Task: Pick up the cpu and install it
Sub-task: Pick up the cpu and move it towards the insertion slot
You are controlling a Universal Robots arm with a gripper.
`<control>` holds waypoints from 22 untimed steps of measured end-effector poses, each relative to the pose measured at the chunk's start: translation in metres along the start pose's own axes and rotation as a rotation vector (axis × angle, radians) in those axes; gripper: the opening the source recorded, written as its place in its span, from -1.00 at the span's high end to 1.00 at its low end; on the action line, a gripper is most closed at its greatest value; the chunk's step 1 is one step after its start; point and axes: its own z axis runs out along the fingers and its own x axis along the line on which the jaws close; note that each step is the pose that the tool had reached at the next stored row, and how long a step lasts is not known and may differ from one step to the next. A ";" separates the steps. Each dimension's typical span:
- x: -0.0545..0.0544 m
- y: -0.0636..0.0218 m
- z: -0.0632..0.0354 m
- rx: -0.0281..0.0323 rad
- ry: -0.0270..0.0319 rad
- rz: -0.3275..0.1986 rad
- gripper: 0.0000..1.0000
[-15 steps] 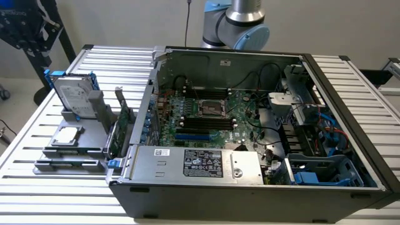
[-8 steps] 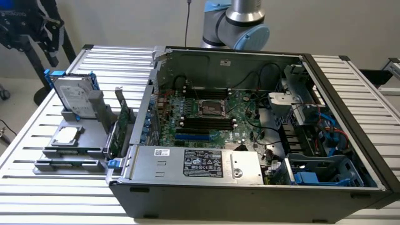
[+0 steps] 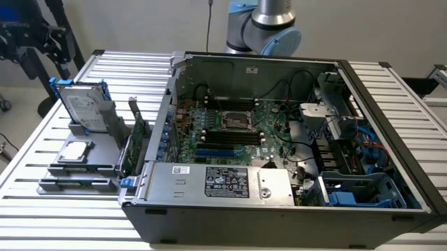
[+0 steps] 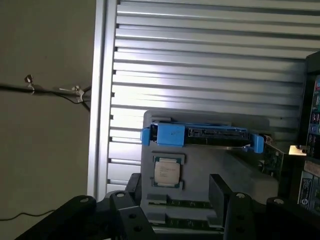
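Note:
The cpu [image 3: 75, 151] is a small square chip with a shiny metal top. It lies flat in a pocket of the grey holder [image 3: 98, 157] at the exterior view's left, beside the open computer case. In the wrist view the cpu [image 4: 166, 171] lies well beyond my gripper [image 4: 175, 184]. The two black fingers [image 4: 134, 187] stand wide apart with nothing between them, so the gripper is open. The motherboard's cpu socket [image 3: 234, 121] sits inside the case [image 3: 279, 219]. My arm [image 3: 265, 23] is at the exterior view's top left.
A hard drive in a blue frame [image 3: 80, 104] stands upright on the holder behind the cpu. A green circuit card [image 3: 137, 138] stands between the holder and the case wall. The slatted metal table [image 3: 42, 209] carries everything. A power supply [image 3: 220, 180] fills the case's front.

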 end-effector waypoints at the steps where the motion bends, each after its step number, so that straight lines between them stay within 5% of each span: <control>1: 0.001 -0.0010 0.0019 -0.0001 -0.0001 0.000 -0.31; 12: 0.008 -0.0202 0.0219 -0.0003 -0.0008 0.010 -0.31; 22: 0.008 -0.0369 0.0399 0.0000 -0.0094 0.017 -0.31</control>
